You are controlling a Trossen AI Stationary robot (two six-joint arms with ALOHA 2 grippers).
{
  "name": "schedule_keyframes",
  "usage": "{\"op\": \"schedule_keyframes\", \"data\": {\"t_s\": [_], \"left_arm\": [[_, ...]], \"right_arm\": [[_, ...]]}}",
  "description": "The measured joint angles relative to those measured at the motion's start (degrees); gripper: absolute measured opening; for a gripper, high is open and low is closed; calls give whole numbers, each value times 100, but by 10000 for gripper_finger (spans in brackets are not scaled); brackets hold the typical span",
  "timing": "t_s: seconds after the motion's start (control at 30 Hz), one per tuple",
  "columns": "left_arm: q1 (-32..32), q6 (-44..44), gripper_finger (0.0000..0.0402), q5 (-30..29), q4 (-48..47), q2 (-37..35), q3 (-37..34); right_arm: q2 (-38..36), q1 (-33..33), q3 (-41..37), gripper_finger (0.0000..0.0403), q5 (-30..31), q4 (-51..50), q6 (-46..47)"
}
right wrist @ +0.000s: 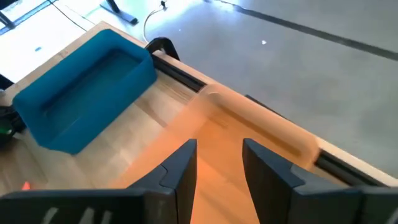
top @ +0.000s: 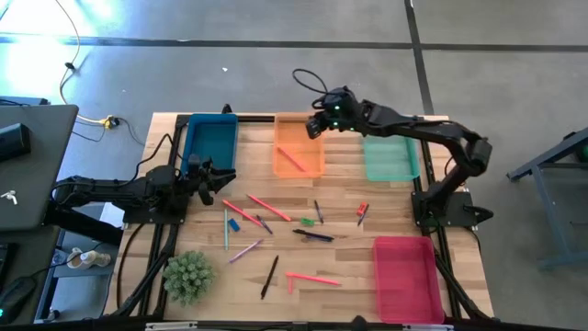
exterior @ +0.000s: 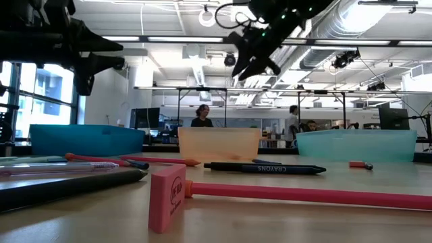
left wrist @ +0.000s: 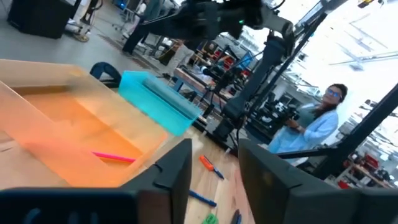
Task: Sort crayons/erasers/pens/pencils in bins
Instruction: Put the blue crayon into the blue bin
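Observation:
Four bins stand on the wooden table: dark blue (top: 209,142), orange (top: 299,145) and teal (top: 390,156) along the far edge, red-pink (top: 407,276) at the near right. A salmon stick (top: 292,158) lies on the orange bin's floor. Loose in the middle lie salmon sticks (top: 268,208), dark pens (top: 269,276), a green eraser (top: 307,222) and a red-orange eraser (top: 362,210). My right gripper (top: 315,127) hangs open and empty above the orange bin's far end. My left gripper (top: 219,176) stands open and empty near the blue bin.
A green spiky plant ball (top: 188,276) sits at the near left of the table. A pink block eraser (exterior: 167,197) and a long salmon stick (exterior: 304,194) lie close to the near edge. A laptop (top: 28,165) stands left of the table. People (exterior: 202,116) are in the room beyond.

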Motion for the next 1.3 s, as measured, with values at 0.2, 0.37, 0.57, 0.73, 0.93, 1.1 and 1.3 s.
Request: {"op": "schedule_keyframes", "data": {"t_s": [0.2,0.37,0.57,0.73,0.93,1.1,1.3], "left_arm": [[-2,-244,136,-246,7,2,-2],[0,-603,132,-286,312,2,-1],[0,-194,132,-286,391,38,397],[0,417,131,-286,-24,304,1034],[0,762,131,-18,-1249,951,1865],[0,820,131,483,-2194,1612,2452],[-2,1086,131,952,-3202,2350,3065]], "right_arm": [[-483,0,0,121,-60,-380,-321],[-707,91,0,121,-55,-700,-514],[-948,204,0,121,-55,-1175,-927],[-1231,195,0,121,-36,-1356,-1102],[-1624,145,0,121,-25,-1489,-1129],[-1821,144,0,121,-25,-1892,-1079],[-1859,149,0,121,-41,-2359,-902]]}}
